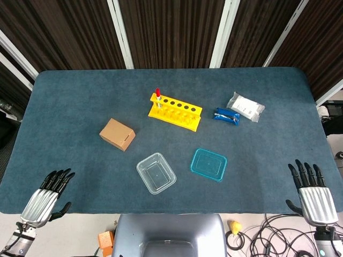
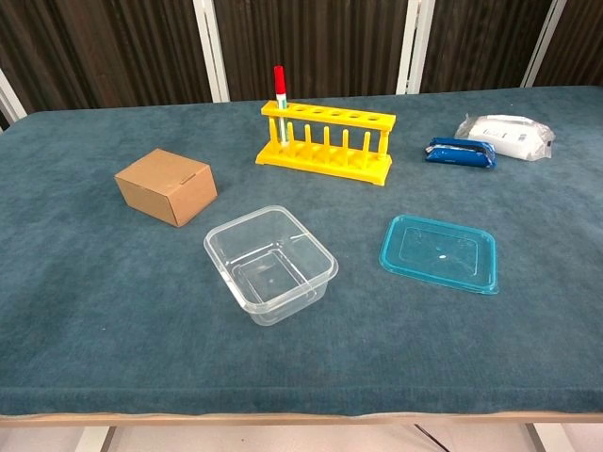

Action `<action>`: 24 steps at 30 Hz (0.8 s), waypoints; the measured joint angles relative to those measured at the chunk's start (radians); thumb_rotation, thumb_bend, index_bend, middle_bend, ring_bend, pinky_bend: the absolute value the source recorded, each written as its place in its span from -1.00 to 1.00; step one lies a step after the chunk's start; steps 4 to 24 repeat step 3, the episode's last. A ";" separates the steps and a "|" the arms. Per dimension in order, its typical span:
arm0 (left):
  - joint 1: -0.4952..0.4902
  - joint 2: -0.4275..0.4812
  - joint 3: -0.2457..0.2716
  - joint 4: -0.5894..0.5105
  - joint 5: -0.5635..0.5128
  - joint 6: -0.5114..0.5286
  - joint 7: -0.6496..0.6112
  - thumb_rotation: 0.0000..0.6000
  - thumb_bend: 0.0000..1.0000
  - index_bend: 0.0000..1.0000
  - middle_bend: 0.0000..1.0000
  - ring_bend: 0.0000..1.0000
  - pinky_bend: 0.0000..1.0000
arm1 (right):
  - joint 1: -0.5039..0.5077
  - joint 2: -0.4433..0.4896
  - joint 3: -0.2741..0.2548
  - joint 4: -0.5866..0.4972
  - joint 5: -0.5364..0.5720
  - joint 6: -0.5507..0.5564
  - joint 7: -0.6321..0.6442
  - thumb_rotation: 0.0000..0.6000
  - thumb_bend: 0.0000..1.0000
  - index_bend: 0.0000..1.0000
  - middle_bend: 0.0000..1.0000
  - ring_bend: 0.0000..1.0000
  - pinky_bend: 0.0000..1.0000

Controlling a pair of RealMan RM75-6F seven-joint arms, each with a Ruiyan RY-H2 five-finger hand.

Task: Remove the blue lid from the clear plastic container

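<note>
The clear plastic container (image 1: 156, 173) (image 2: 271, 263) stands uncovered near the table's front middle. The blue lid (image 1: 209, 164) (image 2: 440, 253) lies flat on the cloth to its right, apart from it. My left hand (image 1: 45, 197) is at the front left corner of the table, fingers spread, holding nothing. At the front right corner my right hand (image 1: 312, 193) is also spread with nothing in it. Both hands are far from the lid and container. The chest view shows neither hand.
A brown cardboard box (image 1: 117, 134) (image 2: 166, 185) sits left of the container. A yellow test tube rack (image 1: 176, 111) (image 2: 328, 140) with one red-capped tube stands behind. A blue packet (image 1: 226, 115) (image 2: 461, 153) and a white packet (image 1: 246, 106) (image 2: 506, 136) lie at the back right.
</note>
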 measured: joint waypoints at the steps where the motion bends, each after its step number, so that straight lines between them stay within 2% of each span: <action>1: 0.003 0.005 0.002 -0.004 0.005 -0.001 0.000 1.00 -0.27 -1.00 -1.00 -1.00 -0.99 | 0.000 -0.001 0.002 0.001 0.003 -0.011 -0.002 1.00 -0.95 -1.00 -1.00 -1.00 -1.00; 24: 0.004 0.006 0.004 0.001 0.008 -0.010 -0.004 1.00 -0.27 -1.00 -1.00 -1.00 -0.99 | -0.001 -0.003 0.012 0.001 0.005 -0.030 -0.007 1.00 -0.95 -1.00 -1.00 -1.00 -1.00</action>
